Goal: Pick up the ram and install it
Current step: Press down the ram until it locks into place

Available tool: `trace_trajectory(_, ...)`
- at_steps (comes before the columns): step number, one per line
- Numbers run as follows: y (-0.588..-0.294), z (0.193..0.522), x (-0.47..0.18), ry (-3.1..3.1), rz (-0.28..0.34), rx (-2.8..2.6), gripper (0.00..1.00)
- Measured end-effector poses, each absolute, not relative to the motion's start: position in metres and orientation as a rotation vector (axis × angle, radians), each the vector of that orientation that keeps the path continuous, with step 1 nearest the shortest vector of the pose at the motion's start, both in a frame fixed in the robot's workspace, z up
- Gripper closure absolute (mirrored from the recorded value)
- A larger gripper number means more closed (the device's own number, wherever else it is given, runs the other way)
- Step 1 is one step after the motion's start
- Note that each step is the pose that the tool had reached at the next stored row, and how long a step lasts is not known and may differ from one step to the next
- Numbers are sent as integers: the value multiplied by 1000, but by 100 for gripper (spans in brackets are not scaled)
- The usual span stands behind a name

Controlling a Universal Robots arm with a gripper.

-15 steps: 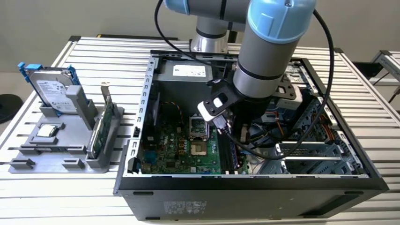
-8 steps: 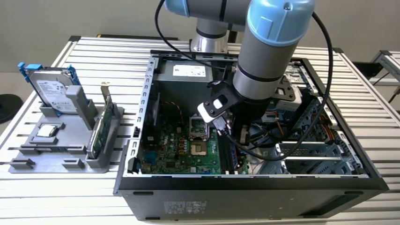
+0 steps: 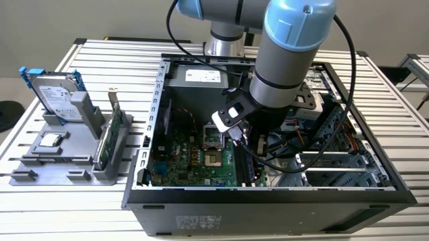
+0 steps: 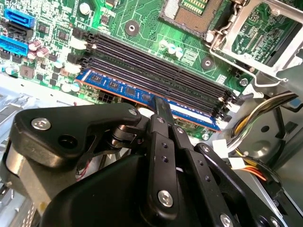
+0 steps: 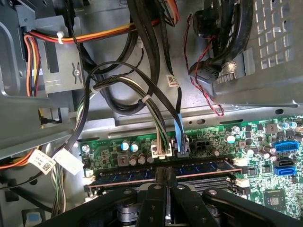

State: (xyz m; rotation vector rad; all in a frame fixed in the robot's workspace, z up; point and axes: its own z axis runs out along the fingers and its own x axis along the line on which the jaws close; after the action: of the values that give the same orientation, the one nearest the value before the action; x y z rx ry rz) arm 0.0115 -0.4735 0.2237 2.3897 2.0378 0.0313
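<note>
Gripper: black fingers of the gripper (image 4: 163, 111) were drawn together on the top edge of the ram (image 4: 118, 88) in the second wrist view, with only the thin board between them; the same pinch showed in the first wrist view, gripper (image 5: 166, 176) over the ram (image 5: 208, 166).

Ram: the blue-faced stick stood on edge in the outermost of the memory slots (image 4: 156, 61), its length running along the slot. Whether it was fully home, I could not tell.

Step in hand: by the look of it, installation, the pickup being done. The stick was in the slot and the arm was bearing on it at mid-length.

Next move: judged to call for a straight press into the slot, kept square so neither end rode high, and a check that the white end latches (image 4: 81, 45) had closed.

Motherboard: the green motherboard (image 3: 194, 160) lay on the floor of the open computer case (image 3: 268, 201), the empty processor socket (image 4: 199, 12) at one o'clock from the fingers in the second wrist view.

Cables: bundled cables (image 5: 142, 90) hung at twelve o'clock above the slots in the first wrist view.

Parts stand: at nine o'clock from the case in the exterior view, a grey stand (image 3: 64, 165) held a hard drive (image 3: 57, 98) and a green card (image 3: 110, 133).
</note>
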Motion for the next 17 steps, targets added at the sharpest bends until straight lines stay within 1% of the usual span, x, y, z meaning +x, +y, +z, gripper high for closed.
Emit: trace_trajectory(17,-473,219,12,2038,33,2390,100)
